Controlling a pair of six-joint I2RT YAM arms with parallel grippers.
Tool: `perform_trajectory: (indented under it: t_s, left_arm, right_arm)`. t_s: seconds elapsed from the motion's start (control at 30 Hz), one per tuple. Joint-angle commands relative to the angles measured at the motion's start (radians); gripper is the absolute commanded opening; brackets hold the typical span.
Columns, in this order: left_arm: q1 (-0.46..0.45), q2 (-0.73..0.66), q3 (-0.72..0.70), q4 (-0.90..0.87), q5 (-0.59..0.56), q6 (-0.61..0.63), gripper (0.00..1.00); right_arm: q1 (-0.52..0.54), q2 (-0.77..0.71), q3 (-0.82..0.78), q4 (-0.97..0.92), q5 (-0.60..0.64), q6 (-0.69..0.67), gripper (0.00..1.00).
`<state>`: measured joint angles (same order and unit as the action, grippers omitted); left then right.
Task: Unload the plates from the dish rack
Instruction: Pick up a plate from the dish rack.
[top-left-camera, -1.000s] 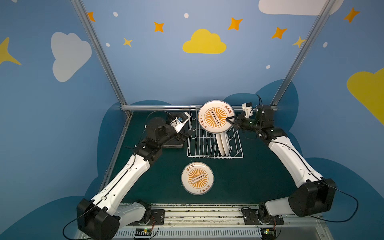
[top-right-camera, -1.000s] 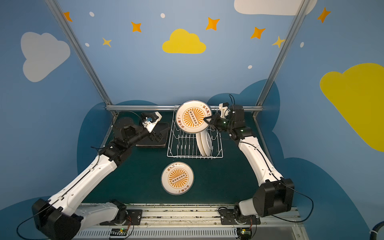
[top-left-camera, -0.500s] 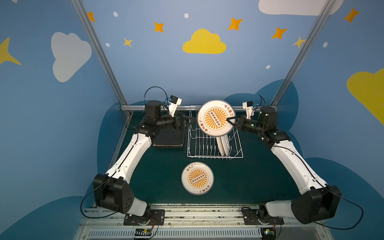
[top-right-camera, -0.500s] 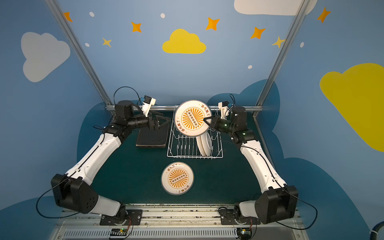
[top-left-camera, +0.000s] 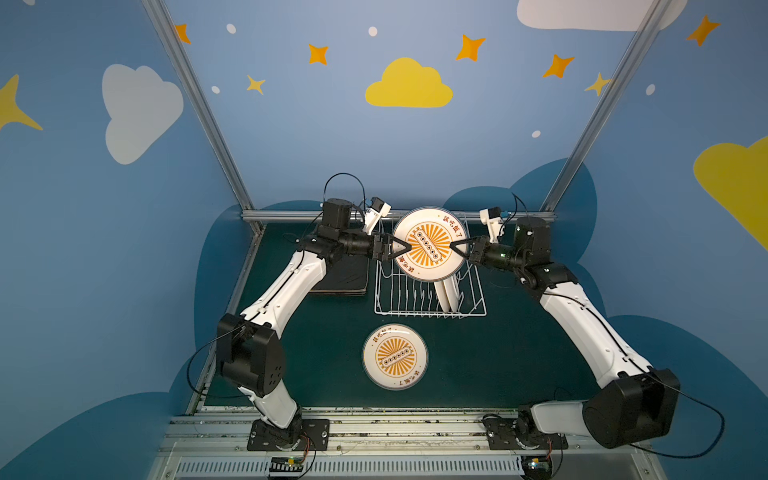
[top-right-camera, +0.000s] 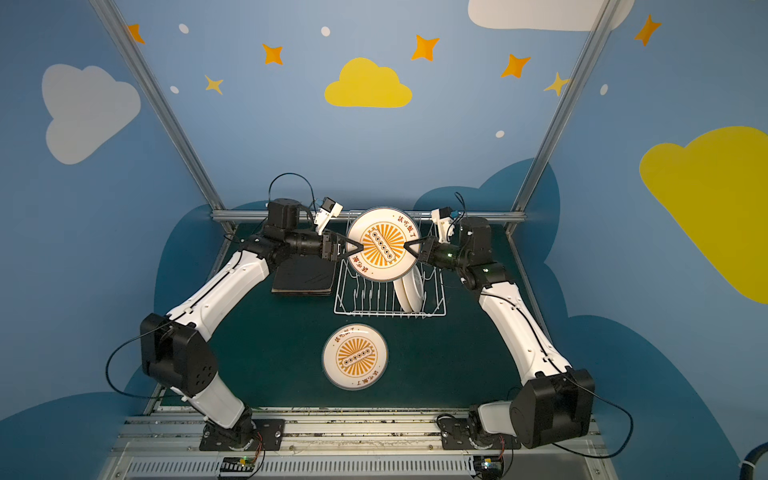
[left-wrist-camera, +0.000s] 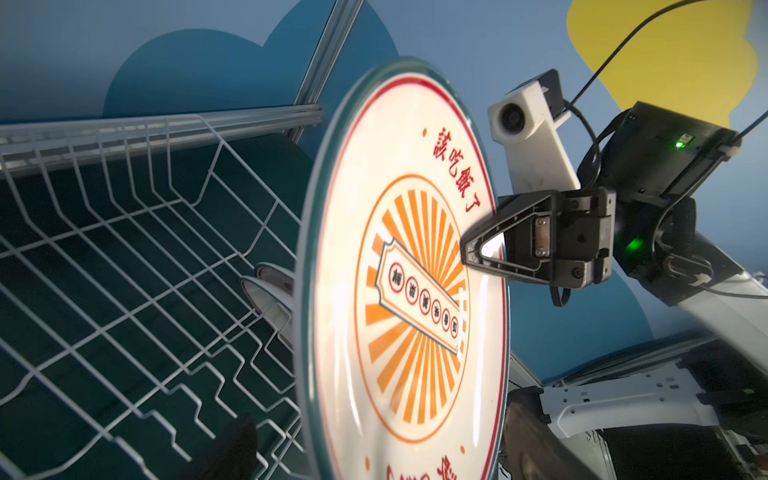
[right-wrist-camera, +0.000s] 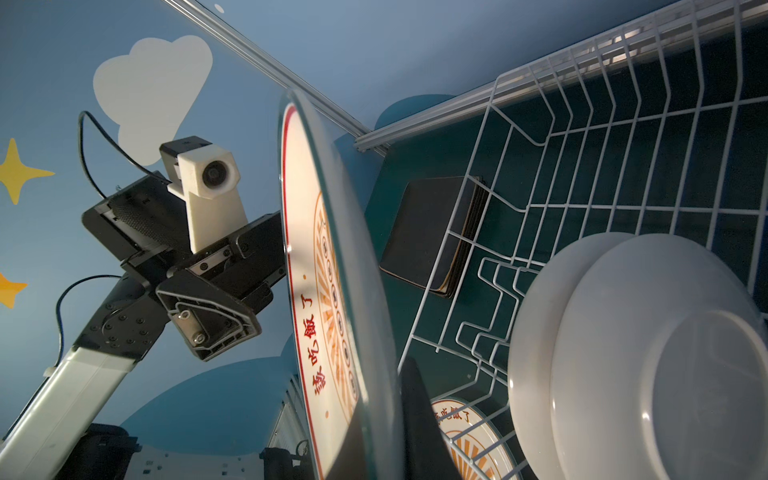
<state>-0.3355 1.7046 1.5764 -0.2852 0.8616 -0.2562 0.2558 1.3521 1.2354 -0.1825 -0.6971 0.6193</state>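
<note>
Surface: tabletop (top-left-camera: 519, 353) (top-right-camera: 469, 353), covered by a dark green mat, flat, seen in both top views.
Item 1: dish rack (top-left-camera: 430, 314) (top-right-camera: 390, 313), white wire, sloped sides. It stands on the mat toward the back, about midway across.
Item 2: stack of black square plates (top-left-camera: 345, 278) (top-right-camera: 303, 276) (right-wrist-camera: 424, 232), rounded corners. It lies flat on the mat just beside the rack's left side. Contact with the wire cannot be told, and the number in the stack cannot be made out.
Item 3: round white plate (top-left-camera: 395, 356) (top-right-camera: 355, 356), lying flat and face up, with an orange sunburst print and red characters. It sits on the mat in front of the rack, apart from it.
</note>
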Motion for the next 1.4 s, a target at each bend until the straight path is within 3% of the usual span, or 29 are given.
perform_trajectory:
  t_s: [0.0, 0.43, 0.93, 1.17, 1.37]
  left_arm:
    - [-0.006, 0.029, 0.04, -0.012, 0.059, -0.004, 0.82]
    - [-0.025, 0.035, -0.007, 0.102, 0.103, -0.078, 0.54]
    - [-0.043, 0.052, 0.006, 0.045, 0.129, -0.063, 0.28]
    - [-0.042, 0.076, 0.061, -0.049, 0.134, -0.021, 0.04]
    - [-0.042, 0.077, 0.063, -0.048, 0.109, -0.047, 0.03]
  right_arm:
    - [-0.003, -0.016, -0.006, 0.06, -0.036, -0.017, 0.0]
    - [0.0, -0.009, -0.039, 0.083, -0.056, -0.015, 0.0]
    - [0.009, -0.022, -0.081, 0.129, -0.055, -0.021, 0.0]
    - [0.011, -0.018, -0.084, 0.114, -0.049, -0.033, 0.0]
    - [0.011, -0.016, -0.079, 0.097, -0.042, -0.033, 0.06]
